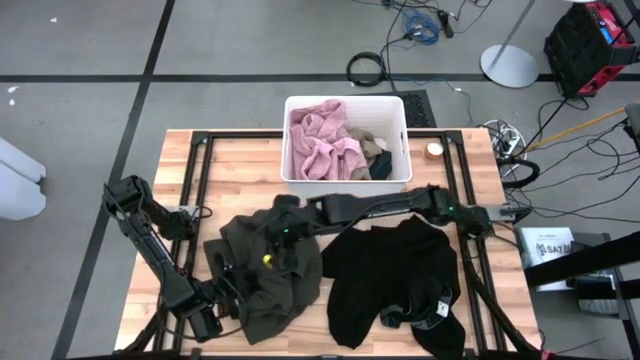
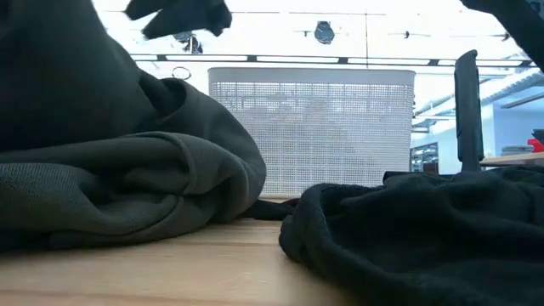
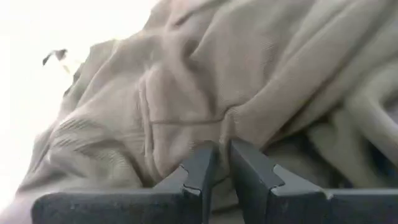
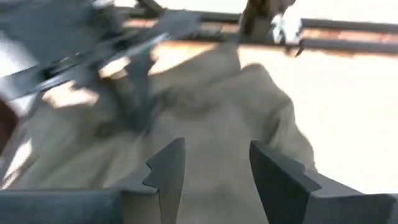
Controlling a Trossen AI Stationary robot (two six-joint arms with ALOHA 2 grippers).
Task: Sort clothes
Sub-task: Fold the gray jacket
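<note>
An olive-green garment [image 1: 265,270] lies bunched at lower centre-left of the overhead frame, one of two garments spread on the wooden table [image 1: 180,215]; the second, a black garment [image 1: 395,280], sprawls just to its right at lower centre, the two nearly touching. In the table-level view the olive heap [image 2: 127,178] fills the left half and the black one [image 2: 425,229] the lower right, both resting on the tabletop. One white plastic bin [image 1: 345,180] sits at upper centre of the overhead frame, behind both garments, and holds at least three more pieces: a fuzzy pink garment [image 1: 320,140] filling its left side, a beige-khaki piece [image 1: 368,138] and a dark piece [image 1: 382,163] tucked at its right. The left gripper [image 1: 230,295], at the lower left of the overhead frame, sits at the olive garment's left side; its wrist camera shows the two dark fingers [image 3: 199,177] drawn almost together with a fold of the olive cloth [image 3: 236,93] pinched between them. The right gripper [image 1: 285,225] reaches in from the right across the table to the olive garment's upper edge; its wrist view shows its fingers [image 4: 168,168] standing apart above the cloth with nothing between them. A small round object [image 1: 434,151] lies on the table to the bin's right.
</note>
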